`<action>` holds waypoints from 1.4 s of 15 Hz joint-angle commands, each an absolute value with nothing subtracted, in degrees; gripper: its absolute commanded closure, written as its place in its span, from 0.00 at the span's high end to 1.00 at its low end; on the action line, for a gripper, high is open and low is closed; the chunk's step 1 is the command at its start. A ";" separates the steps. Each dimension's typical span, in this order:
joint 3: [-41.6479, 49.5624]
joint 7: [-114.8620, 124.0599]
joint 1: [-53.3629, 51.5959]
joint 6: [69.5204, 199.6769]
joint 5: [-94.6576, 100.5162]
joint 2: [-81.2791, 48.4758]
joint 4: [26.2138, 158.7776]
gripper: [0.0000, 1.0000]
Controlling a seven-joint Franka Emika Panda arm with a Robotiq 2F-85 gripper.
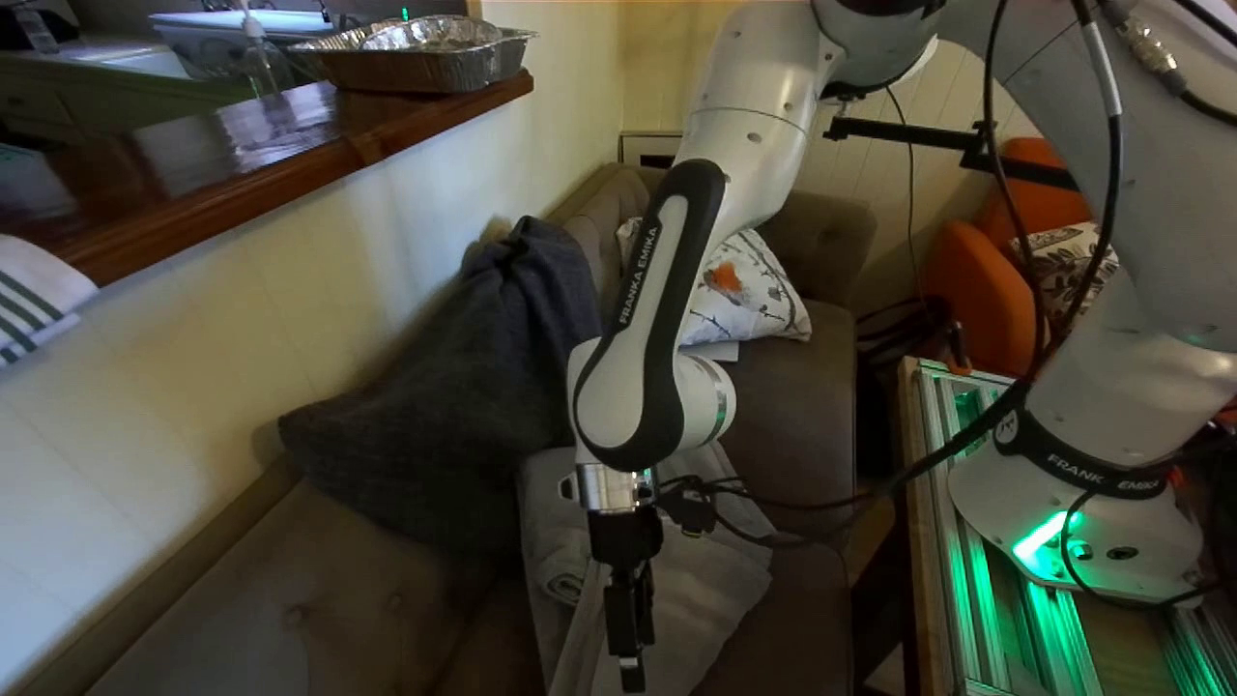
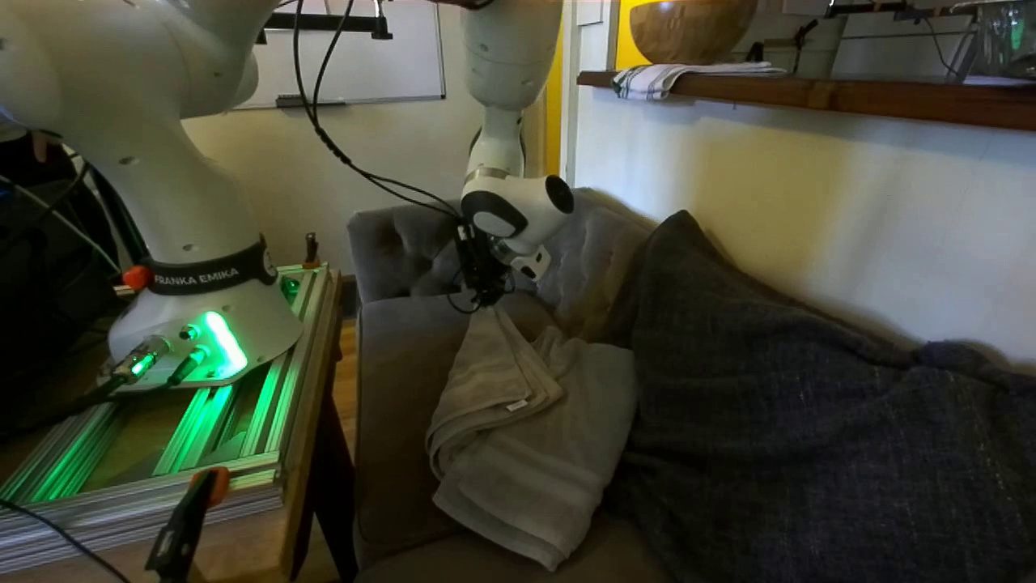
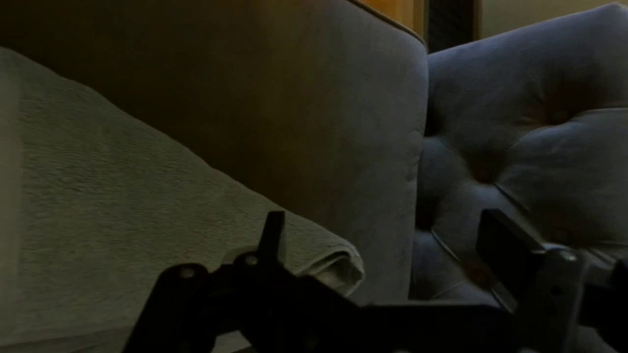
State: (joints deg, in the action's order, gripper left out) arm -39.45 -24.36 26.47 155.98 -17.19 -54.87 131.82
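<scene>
My gripper is open, with its dark fingers spread wide in the wrist view. A rolled corner of a pale grey towel shows close to the left finger; nothing is clamped between them. In both exterior views the folded towel lies partly loose on the sofa seat. Its peaked end rises toward my gripper in an exterior view, where the fingertips are hard to make out. In an exterior view my gripper points down over the towel. Whether a finger touches the cloth I cannot tell.
A large dark grey cushion leans on the sofa back beside the towel. A white patterned pillow sits farther along. The wooden ledge carries a foil tray. The robot's bench stands along the sofa, with a clamp.
</scene>
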 commanded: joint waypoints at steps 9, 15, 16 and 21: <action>-24.45 -13.39 11.89 157.11 -14.63 -42.17 133.36 1.00; -3.77 -10.13 1.29 158.53 -3.20 -41.72 131.00 1.00; -0.78 -8.55 -1.10 160.28 -1.13 -43.10 130.06 1.00; 12.20 4.55 -15.91 170.62 4.88 -50.91 125.39 1.00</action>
